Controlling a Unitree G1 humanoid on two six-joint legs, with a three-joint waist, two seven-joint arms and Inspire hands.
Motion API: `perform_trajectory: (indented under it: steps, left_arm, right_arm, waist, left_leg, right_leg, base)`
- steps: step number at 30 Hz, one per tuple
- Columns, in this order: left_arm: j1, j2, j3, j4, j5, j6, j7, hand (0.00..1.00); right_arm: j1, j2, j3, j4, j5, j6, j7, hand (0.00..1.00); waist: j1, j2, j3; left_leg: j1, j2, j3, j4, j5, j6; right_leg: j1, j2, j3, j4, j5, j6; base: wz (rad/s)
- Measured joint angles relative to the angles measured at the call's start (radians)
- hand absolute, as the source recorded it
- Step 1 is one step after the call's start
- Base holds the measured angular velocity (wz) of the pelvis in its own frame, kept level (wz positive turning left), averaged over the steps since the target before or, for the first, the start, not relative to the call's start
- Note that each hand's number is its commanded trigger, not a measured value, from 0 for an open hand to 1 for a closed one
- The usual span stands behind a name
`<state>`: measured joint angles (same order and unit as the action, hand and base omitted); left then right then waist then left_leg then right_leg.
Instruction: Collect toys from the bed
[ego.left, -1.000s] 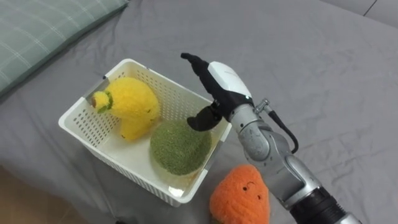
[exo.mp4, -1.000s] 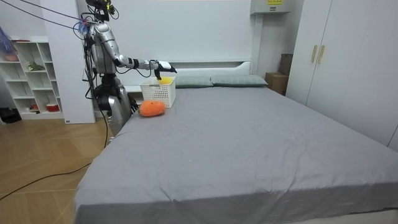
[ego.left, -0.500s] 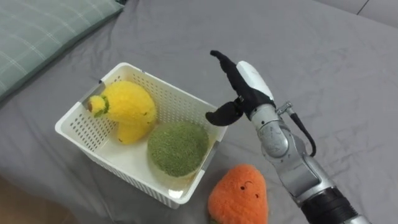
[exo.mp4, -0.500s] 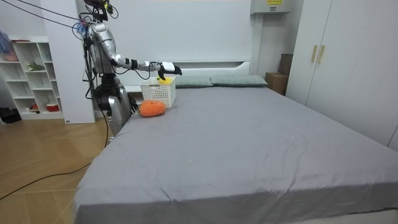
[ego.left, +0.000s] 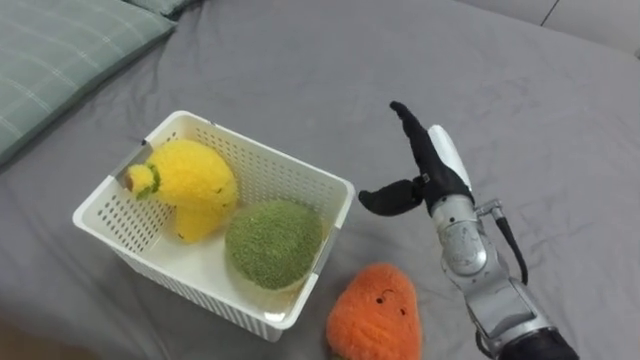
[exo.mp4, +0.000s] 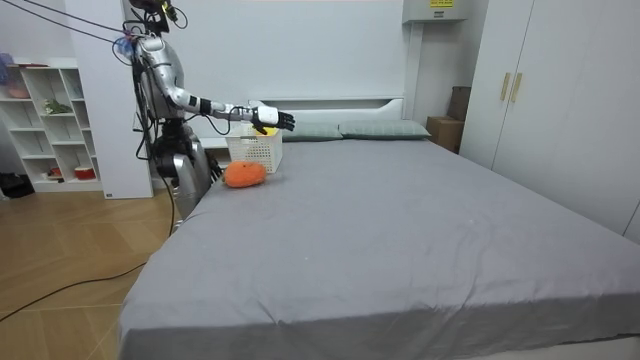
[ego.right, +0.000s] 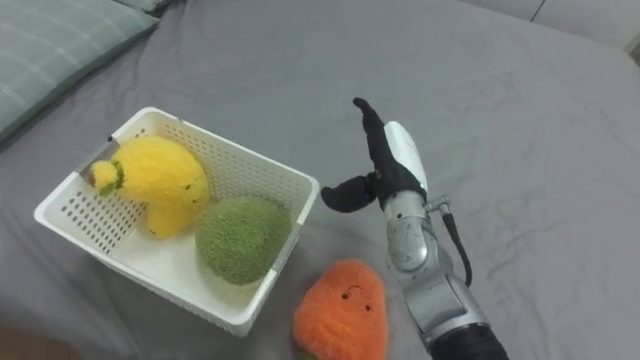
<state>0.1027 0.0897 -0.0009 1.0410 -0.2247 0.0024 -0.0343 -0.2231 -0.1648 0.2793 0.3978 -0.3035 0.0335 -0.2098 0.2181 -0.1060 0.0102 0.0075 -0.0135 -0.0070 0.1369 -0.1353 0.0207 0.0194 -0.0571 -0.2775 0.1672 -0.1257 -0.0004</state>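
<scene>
Left of the right hand (ego.left: 435, 170), the white basket (ego.left: 260, 150) holds a yellow toy (ego.left: 190, 180) and a green toy (ego.left: 272, 243). The orange toy (ego.left: 375, 312) lies on the bed (ego.left: 520, 110) below-left of the hand. The hand hovers wide open and empty; it should drop squarely over the plush before curling.

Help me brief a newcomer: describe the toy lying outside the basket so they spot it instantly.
On the grey bed, find the white basket. Beside its near corner lies the orange plush toy with a small face; the yellow toy and green toy sit inside the basket.
</scene>
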Motion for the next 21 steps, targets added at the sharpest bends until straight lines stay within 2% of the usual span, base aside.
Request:
perform_trajectory:
  steps: [4,5,9,13,16,21]
  left_arm:
    - [0.005,-0.006,0.012,0.0,0.002,0.0,0.0,0.0]
    - [0.01,-0.007,0.014,0.0,0.001,0.0,0.0,0.0]
    - [0.02,-0.006,0.018,0.0,0.001,-0.007,0.0,0.0]
    - [0.021,-0.006,0.02,0.0,0.001,-0.009,0.0,0.0]
    - [0.023,-0.003,0.02,0.0,0.001,-0.009,0.0,0.0]
    - [0.024,-0.001,0.029,0.0,0.001,-0.009,0.0,0.0]
  right_arm:
    - [0.045,-0.001,-0.012,0.007,0.009,-0.005,0.0,0.0]
    - [0.051,-0.001,-0.019,0.032,0.025,-0.022,0.0,0.0]
    - [0.076,-0.001,-0.037,0.101,0.028,-0.035,-0.009,0.0]
    - [0.091,-0.002,-0.038,0.136,0.033,-0.036,-0.01,0.0]
    - [0.091,0.0,-0.038,0.168,0.041,-0.067,-0.01,0.0]
    - [0.103,0.0,-0.038,0.193,0.041,-0.067,0.002,0.0]
  waist:
    - [-0.01,0.009,-0.0052]
    - [-0.018,0.014,-0.0073]
    - [-0.029,0.029,-0.0066]
    - [-0.035,0.029,-0.0063]
    - [-0.044,0.027,-0.0061]
    - [-0.05,0.024,-0.0056]
  left_leg:
    - [0.0,0.0,0.0,0.0,0.0,0.0]
    - [0.005,-0.001,0.001,0.0,0.0,0.0]
    - [0.014,0.0,0.004,0.0,0.0,0.0]
    - [0.013,0.001,0.013,-0.001,0.0,0.0]
    - [0.013,0.001,0.022,-0.002,0.0,0.0]
    - [0.008,0.001,0.022,-0.003,-0.001,0.001]
  right_leg:
    - [0.0,-0.001,0.0,0.0,0.0,0.0]
    - [0.002,-0.001,0.001,0.0,0.0,0.0]
    - [0.007,-0.001,0.005,0.0,0.0,0.0]
    - [0.003,0.001,0.016,0.0,-0.001,-0.002]
    - [0.002,0.002,0.028,-0.004,-0.001,-0.001]
    - [0.0,0.004,0.027,-0.016,0.0,0.0]
  base:
    - [0.0]
    - [0.0]
    - [-0.02]
    - [-0.06]
    - [-0.08]
    - [0.0]
